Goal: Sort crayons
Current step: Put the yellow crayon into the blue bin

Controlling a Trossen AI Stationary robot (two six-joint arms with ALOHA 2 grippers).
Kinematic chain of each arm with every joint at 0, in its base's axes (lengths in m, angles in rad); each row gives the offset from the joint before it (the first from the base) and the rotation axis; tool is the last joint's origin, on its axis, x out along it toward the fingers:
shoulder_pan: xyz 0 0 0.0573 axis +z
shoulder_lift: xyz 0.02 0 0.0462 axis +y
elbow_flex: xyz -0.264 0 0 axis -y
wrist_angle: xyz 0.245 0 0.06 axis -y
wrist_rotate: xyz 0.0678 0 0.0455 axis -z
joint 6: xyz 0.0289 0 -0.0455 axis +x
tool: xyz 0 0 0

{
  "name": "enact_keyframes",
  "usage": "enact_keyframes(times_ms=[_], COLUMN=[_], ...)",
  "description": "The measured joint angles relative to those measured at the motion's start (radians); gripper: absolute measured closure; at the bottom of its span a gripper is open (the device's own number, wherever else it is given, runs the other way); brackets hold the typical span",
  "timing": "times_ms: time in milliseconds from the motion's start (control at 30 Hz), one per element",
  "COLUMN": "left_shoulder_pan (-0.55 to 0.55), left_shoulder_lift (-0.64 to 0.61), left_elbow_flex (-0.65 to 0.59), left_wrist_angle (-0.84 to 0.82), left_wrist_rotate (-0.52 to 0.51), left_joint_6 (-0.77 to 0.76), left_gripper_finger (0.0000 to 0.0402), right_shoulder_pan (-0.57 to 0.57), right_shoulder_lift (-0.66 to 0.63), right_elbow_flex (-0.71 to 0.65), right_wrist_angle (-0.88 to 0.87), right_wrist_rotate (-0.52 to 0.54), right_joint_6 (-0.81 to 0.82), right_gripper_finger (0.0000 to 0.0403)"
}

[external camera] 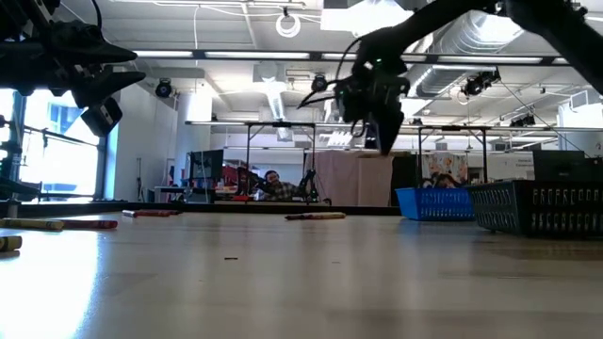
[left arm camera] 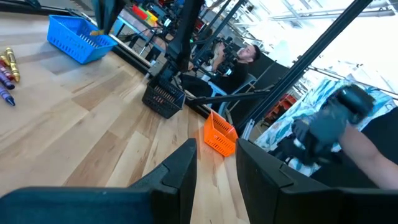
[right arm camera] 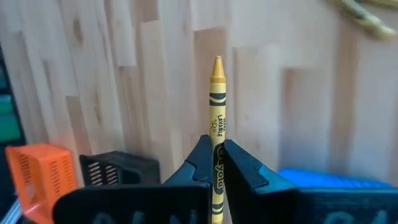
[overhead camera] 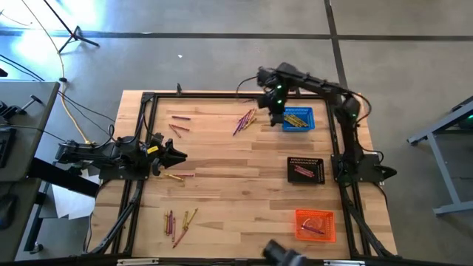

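A yellow crayon [right arm camera: 216, 130] is held tight between the two fingers of the right gripper [right arm camera: 215, 163], with its pointed tip sticking out past them. The right gripper [overhead camera: 275, 103] is raised above the table [overhead camera: 222, 177], just beside the blue basket [overhead camera: 298, 119], where some yellow crayons are already kept. A small pile of crayons [overhead camera: 244, 120] is left on the wood near that basket. More crayons [overhead camera: 179, 125] are spread out far from it, and another bunch [overhead camera: 179, 221] is seen near the front edge. A black basket [overhead camera: 306, 169] and an orange basket [overhead camera: 315, 224] are placed along the right side. The left gripper [overhead camera: 174, 154] is kept at the left side of the table, its fingers [left arm camera: 180, 171] apart with nothing between them. A person [left arm camera: 239, 59] is seen in the room behind.
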Motion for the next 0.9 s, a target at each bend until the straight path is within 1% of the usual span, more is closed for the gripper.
enact_keyframes(times_ms=[67,133,267,333,467,633,900], left_shoulder_pan=[0.0,0.0,0.0,0.0,0.0,0.0,0.0], left_shoulder_lift=[0.0,0.0,0.0,0.0,0.0,0.0,0.0], left_elbow_flex=[0.0,0.0,0.0,0.0,0.0,0.0,0.0], left_wrist_angle=[0.0,0.0,0.0,0.0,0.0,0.0,0.0], left_wrist_rotate=[0.0,0.0,0.0,0.0,0.0,0.0,0.0], left_joint_6=[0.0,0.0,0.0,0.0,0.0,0.0,0.0], left_gripper_finger=[0.0302,0.0302,0.0302,0.0302,0.0302,0.0302,0.0302], right_shoulder_pan=[-0.041,-0.09,-0.18,-0.216,-0.244,-0.244,-0.243], right_shoulder_lift=[-0.075,-0.157,-0.302,-0.357,-0.42,-0.446,-0.448], right_elbow_flex=[-0.071,-0.163,-0.395,-0.497,-0.647,-0.735,-0.744], right_wrist_angle=[0.067,0.173,0.406,0.503,0.594,0.6,0.659], right_wrist_rotate=[0.01,0.024,0.137,0.175,0.197,0.222,0.242], right_joint_6=[0.031,0.063,0.106,0.11,0.101,0.023,0.019], right_gripper_finger=[0.0399,0.0399,0.0399,0.0397,0.0393,0.0391,0.0389])
